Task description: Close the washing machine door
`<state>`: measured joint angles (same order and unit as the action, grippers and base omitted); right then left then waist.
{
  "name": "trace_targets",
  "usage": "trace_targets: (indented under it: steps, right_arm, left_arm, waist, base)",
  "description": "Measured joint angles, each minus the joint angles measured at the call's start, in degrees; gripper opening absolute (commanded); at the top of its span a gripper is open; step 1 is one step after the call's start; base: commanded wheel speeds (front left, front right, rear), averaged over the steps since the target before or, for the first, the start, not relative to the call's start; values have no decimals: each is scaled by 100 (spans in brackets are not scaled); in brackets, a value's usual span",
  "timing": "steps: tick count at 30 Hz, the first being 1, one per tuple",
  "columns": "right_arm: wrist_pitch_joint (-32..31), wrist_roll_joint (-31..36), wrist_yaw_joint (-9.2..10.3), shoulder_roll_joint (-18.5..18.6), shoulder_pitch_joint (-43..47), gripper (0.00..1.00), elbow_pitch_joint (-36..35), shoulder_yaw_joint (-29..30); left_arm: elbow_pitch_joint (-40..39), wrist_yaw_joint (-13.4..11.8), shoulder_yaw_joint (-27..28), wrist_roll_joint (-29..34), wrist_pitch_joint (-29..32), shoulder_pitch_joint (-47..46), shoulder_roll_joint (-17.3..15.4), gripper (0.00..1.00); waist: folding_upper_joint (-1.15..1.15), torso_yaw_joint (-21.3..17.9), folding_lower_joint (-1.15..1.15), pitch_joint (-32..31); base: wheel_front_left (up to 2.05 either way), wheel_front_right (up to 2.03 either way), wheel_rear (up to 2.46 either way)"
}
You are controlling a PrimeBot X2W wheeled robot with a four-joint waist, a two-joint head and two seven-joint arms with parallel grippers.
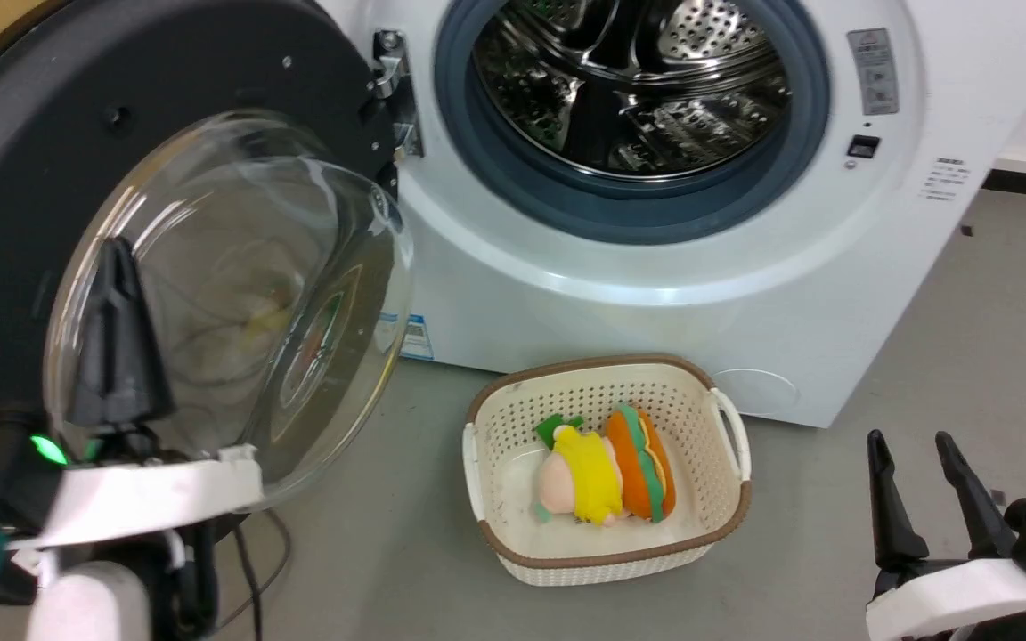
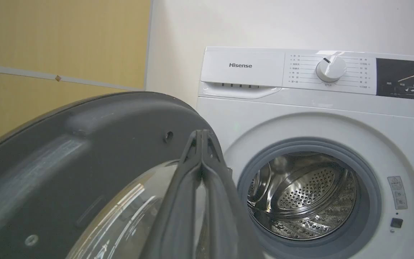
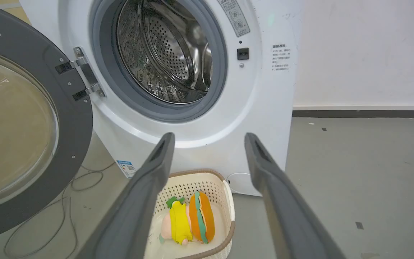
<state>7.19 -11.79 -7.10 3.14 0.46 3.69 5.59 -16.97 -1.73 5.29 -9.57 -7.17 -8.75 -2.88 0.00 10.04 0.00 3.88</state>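
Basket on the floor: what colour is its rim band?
Brown, around a cream perforated basket; head view shows it best.

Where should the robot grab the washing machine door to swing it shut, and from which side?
On the washing machine door, probably the wide black rim, at the edge farthest from the hinge, not the glass bowl, which bulges smooth and offers no hold. The door stands open with its inner face toward the robot, so come round behind it and push toward the drum.
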Motion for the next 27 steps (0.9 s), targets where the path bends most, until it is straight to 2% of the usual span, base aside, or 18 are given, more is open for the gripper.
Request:
trace_targets:
  steps: [16,23,27]
  right_arm:
    - [179,-153,0,-1,-105,100,152,205]
    - [260,-288,-1,-2,-126,100,225,304]
    - [313,-344,-1,-2,-180,100,268,335]
  left_arm:
    - [-237,497,1582,-775,-200,-704,1,0]
    - [302,597,2107,-1616,-244,-965,-35,0]
    - [813,598,2410,-2164,-92,-1188,-216,0]
  waist:
    - [0,600,0,234]
    - [0,878,0,321]
    - [0,1008,0,367]
  base:
    - [0,0,0]
    - [0,0,0]
    - [0,0,0]
